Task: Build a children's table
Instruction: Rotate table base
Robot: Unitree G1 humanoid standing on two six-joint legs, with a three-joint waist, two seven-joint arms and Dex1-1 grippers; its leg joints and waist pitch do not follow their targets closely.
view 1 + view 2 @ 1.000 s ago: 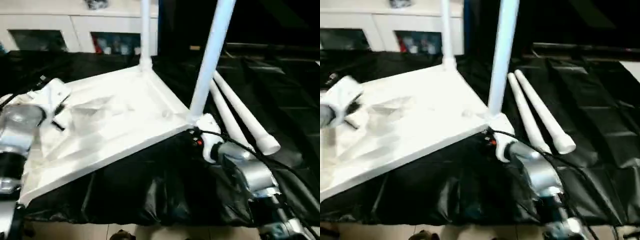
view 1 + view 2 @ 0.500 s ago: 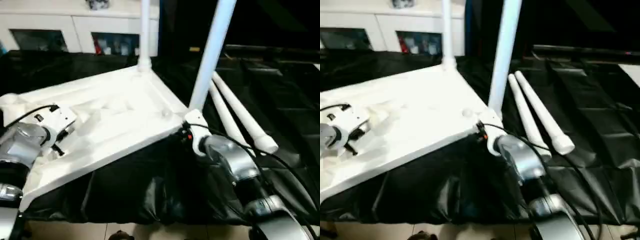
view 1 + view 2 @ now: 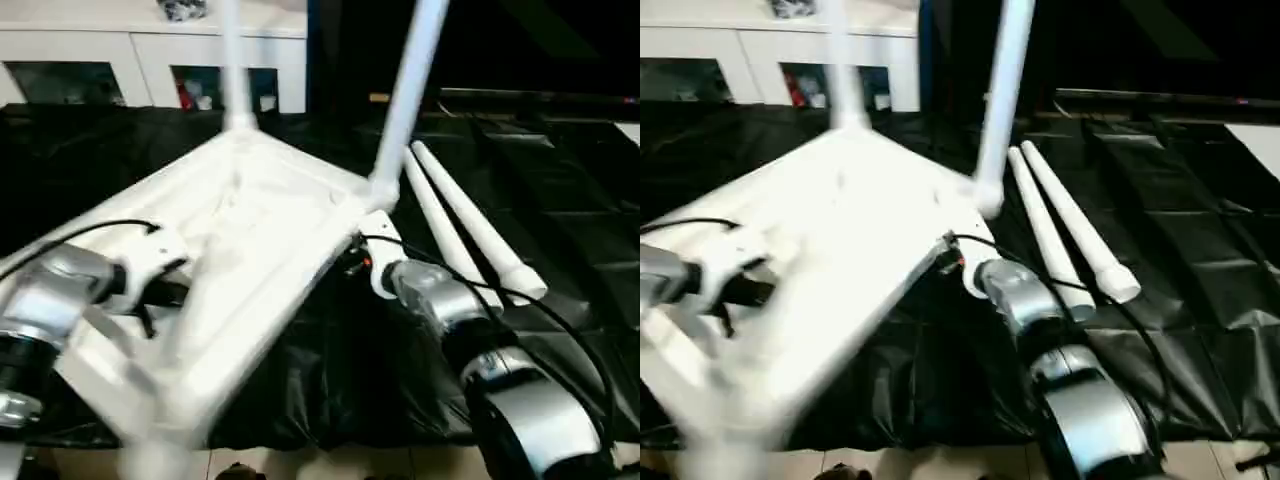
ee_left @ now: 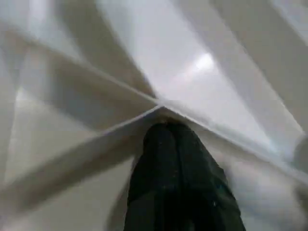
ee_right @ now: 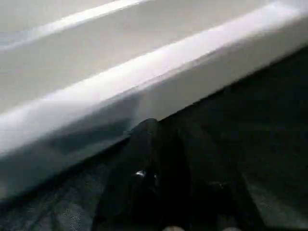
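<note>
The children's table lies upside down on the black cover. Its white tabletop (image 3: 270, 210) is tilted and blurred, ribbed underside up. Two white legs stand in its corner sockets, one at the far corner (image 3: 233, 60) and one at the right corner (image 3: 410, 90). Two loose legs (image 3: 470, 225) lie side by side on the cover to the right. My left gripper (image 4: 166, 130) is shut, its tips pressed against a rib junction of the underside (image 4: 96, 96). My right gripper (image 3: 352, 262) sits at the tabletop's rim (image 5: 159, 72), just below the right corner leg.
A white cabinet (image 3: 100, 50) with glass doors stands behind the work. The black cover (image 3: 560, 200) spreads to the right past the loose legs. The floor edge shows along the front.
The tabletop has swung and tipped, its two standing legs shifting left and back. My left gripper has moved right along the underside. My right arm has followed the rim.
</note>
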